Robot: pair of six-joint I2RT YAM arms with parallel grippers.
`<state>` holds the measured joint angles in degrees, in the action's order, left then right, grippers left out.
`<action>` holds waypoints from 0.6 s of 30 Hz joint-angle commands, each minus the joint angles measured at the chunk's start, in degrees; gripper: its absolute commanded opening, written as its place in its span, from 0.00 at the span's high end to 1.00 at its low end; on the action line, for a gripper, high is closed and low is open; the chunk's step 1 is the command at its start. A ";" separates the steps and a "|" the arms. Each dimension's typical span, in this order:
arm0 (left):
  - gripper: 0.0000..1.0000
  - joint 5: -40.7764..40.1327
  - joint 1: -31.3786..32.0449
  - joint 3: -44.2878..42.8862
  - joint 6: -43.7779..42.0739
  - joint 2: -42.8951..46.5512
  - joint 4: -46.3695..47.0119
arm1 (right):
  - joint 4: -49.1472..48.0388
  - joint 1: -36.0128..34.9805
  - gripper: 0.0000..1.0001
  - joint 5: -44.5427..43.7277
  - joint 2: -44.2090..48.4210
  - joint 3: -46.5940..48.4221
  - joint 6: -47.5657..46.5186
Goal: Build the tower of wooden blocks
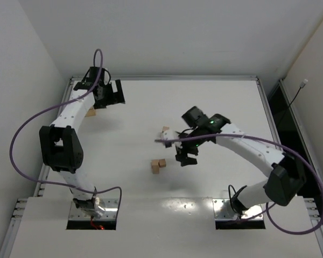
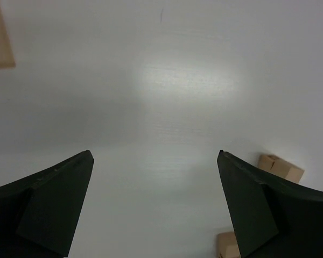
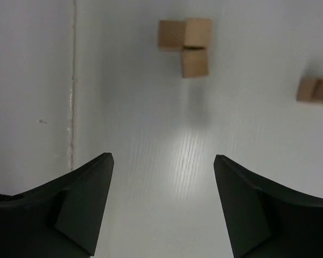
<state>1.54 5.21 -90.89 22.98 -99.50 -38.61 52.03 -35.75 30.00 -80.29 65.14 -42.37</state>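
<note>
Two pairs of jaws show here, and both are empty. The left jaws stand wide apart over bare white bench (image 2: pixel 167 91) with nothing gripped. The right jaws are also parted, with only bench surface showing between their black tips. Just past the left jaws, one wood block (image 1: pixel 91 112) lies near the far left edge of the bench, close beside the white left arm (image 1: pixel 70 115). Ahead of the right jaws, near the middle of the bench, three blocks (image 3: pixel 184 45) sit touching each other. The top view shows them side by side, while from the right wrist view I cannot tell exactly how their faces meet. Another block (image 3: pixel 315 90) rests alone, a little farther from the arm bases than the three and apart from them, near the wrist end of the right arm (image 1: pixel 247 145). As far as the top view shows, each block sits directly on the bench, and the one by the left arm is well apart from the others.
</note>
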 commanded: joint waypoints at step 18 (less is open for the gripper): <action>0.00 13.58 -5.65 0.72 -5.14 -3.50 -1.73 | -24.34 -14.35 0.49 -10.84 -19.73 4.55 12.49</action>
<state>13.26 0.27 -88.31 18.46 -101.93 -40.64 31.62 -49.74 19.22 -99.96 66.94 -33.45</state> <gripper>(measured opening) 0.995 0.508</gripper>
